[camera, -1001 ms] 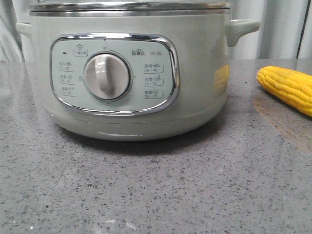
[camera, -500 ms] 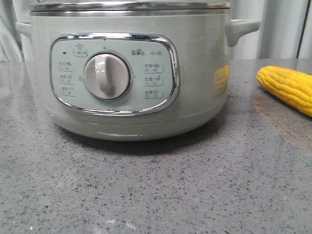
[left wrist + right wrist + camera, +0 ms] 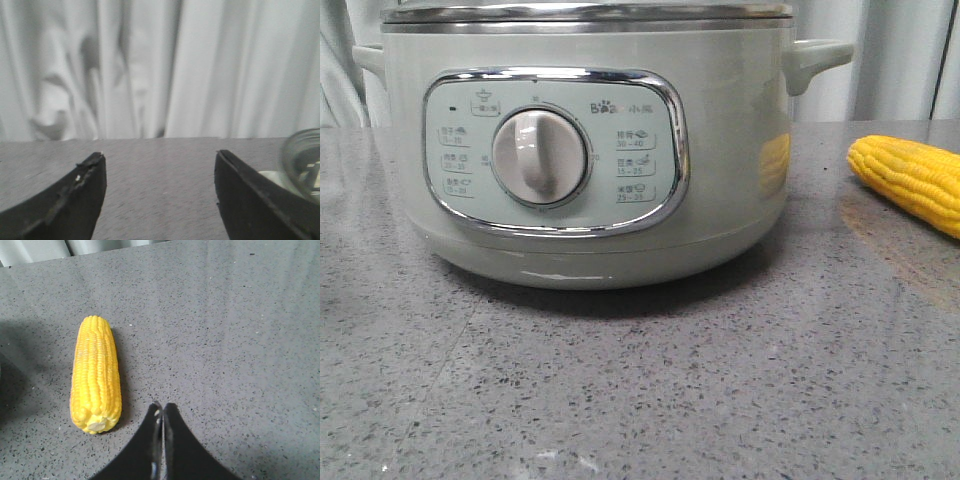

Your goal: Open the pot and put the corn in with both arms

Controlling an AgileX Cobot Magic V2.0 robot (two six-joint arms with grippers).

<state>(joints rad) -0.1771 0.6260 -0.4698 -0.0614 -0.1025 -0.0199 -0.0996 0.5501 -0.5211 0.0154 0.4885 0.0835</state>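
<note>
Pot (image 3: 585, 150) unchanged from a second ago, lid on, corn (image 3: 910, 180) unmoved on tabletop (image 3: 650, 390); left end effector (image 3: 160, 192) wide, right end effector (image 3: 162, 412) closed empty, task unstarted.

One pot (image 3: 585, 150), pale green, stands on one grey speckled desk (image 3: 640, 390). The pot carries one white dial (image 3: 540, 157), set in one chrome-framed control panel (image 3: 556, 153), and two side handles. One glass lid (image 3: 585, 12) sits on the pot. One corn (image 3: 910, 180) lies beside the pot. Two hands: one left hand (image 3: 160, 195), one right hand (image 3: 161, 412).
</note>
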